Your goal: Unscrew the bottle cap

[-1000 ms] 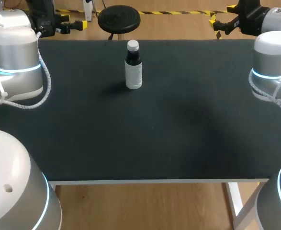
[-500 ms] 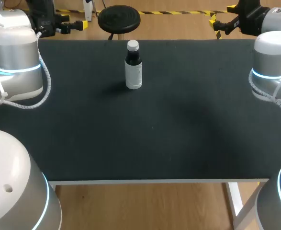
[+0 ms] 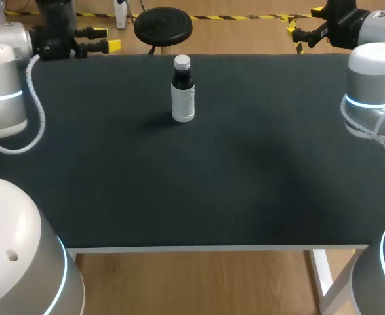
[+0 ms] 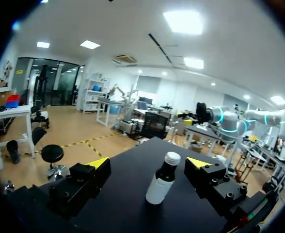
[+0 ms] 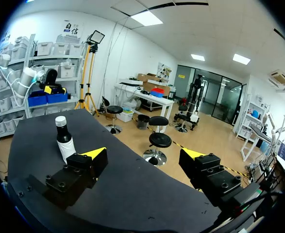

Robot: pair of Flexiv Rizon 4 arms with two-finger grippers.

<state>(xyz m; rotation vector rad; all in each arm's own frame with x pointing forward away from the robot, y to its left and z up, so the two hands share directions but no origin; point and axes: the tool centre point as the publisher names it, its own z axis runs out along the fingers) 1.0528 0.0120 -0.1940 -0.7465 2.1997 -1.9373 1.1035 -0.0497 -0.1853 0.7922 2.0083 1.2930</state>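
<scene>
Head view: the bottle (image 3: 183, 98) stands upright near the far edge of the worktop (image 3: 244, 184), well apart from both hands, with its white cap (image 3: 182, 63) on. The left hand (image 3: 107, 39) hovers at the far left corner, fingers spread and empty. The right hand (image 3: 305, 21), beyond the far right edge, is likewise spread and empty. To unscrew well, one hand should clasp the labelled body firmly so it cannot spin or tip. The other should close squarely on the cap and turn about the bottle's axis. Since a second ago the left arm has swung its hand round to face the bottle; the bottle and right arm have not moved.
</scene>
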